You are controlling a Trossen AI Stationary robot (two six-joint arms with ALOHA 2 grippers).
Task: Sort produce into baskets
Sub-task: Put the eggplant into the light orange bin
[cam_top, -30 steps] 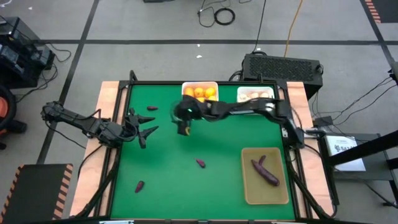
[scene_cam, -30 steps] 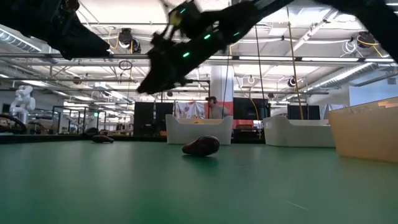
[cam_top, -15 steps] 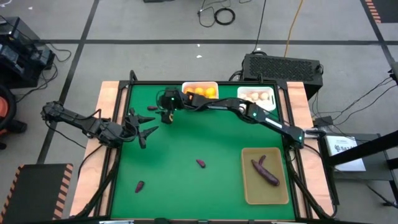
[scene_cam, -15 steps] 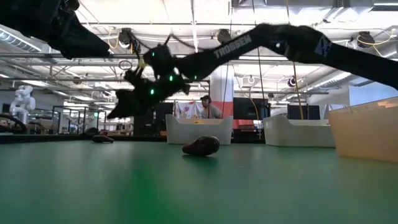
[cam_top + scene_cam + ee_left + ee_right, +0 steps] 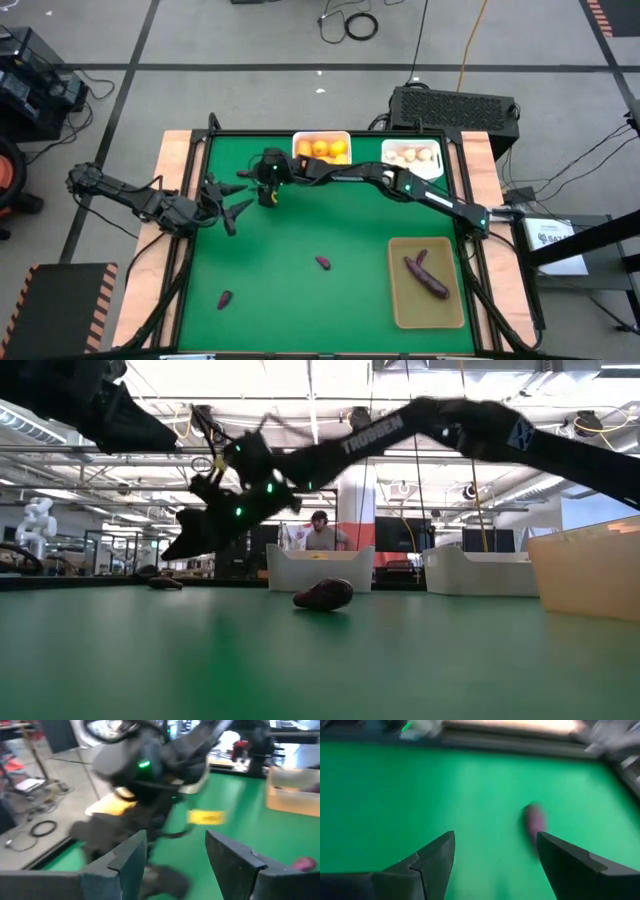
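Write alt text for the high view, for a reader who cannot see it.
Seen from above, the right gripper reaches across a green table toward a purple piece near the far left corner, while the left gripper waits open at the left edge. Two white bins hold orange fruit and white bulbs; a tan tray holds two purple pieces, and two more lie loose.

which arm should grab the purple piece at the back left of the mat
Right, probably. The right claw is open and stretched across the mat, with the purple piece just ahead of its fingers. The left claw is open too and near, but sits at the mat's left edge pointing past it.
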